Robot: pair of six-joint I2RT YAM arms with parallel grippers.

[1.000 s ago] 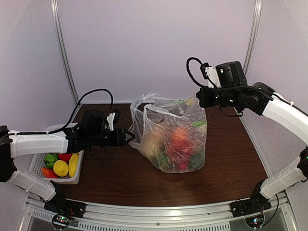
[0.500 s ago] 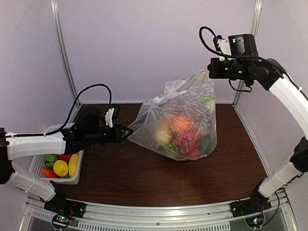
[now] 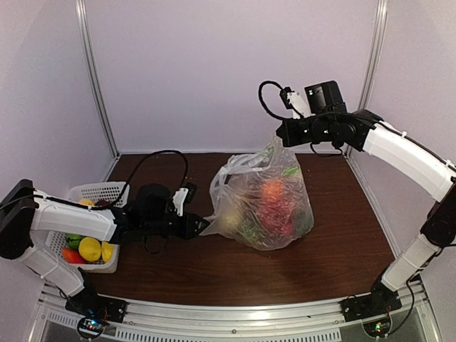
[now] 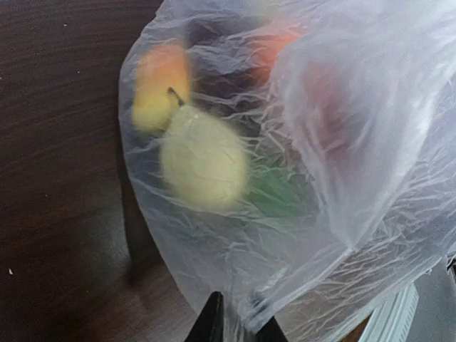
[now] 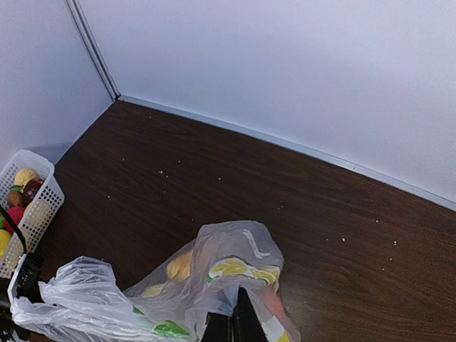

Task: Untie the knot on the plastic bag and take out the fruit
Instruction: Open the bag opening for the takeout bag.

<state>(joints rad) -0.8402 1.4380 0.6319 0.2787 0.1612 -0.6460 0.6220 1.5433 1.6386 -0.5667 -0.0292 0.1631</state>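
**Inspector:** Lowered and swung inward, the right arm now holds the bag (image 3: 263,206) slumped on the counter (image 3: 342,235) rather than stretched high as before. The left arm has advanced to the bag's lower corner.

**Assistant:** State of the jaws?

**Inspector:** The right jaws are clenched on the gathered top of the bag. The left jaws are nearly closed, with a fold of film pinched between them.

**Assistant:** Location of the task items?

**Inspector:** The bag sits between the two sets of jaws, directly below the right ones. The fruit (image 3: 273,199) is heaped low inside it, just beyond the left jaws. I cannot locate the knot. One loop handle (image 3: 239,164) stands free beside the right jaws, so the tie may be hidden in their grip.

**Assistant:** Hazards from here?

**Inspector:** Three, in my judgement.
- If the two sets of jaws pull apart, the thin film could tear at the left pinch and spill fruit onto the counter.
- If the right jaws lift while the left hold low, the bag tips and the fruit rolls out uncontrolled.
- If the right jaws hold the knot itself, tension only tightens it.

I would add that the basket (image 3: 100,191) stands close behind the left jaws, so a retreating arm could knock it.
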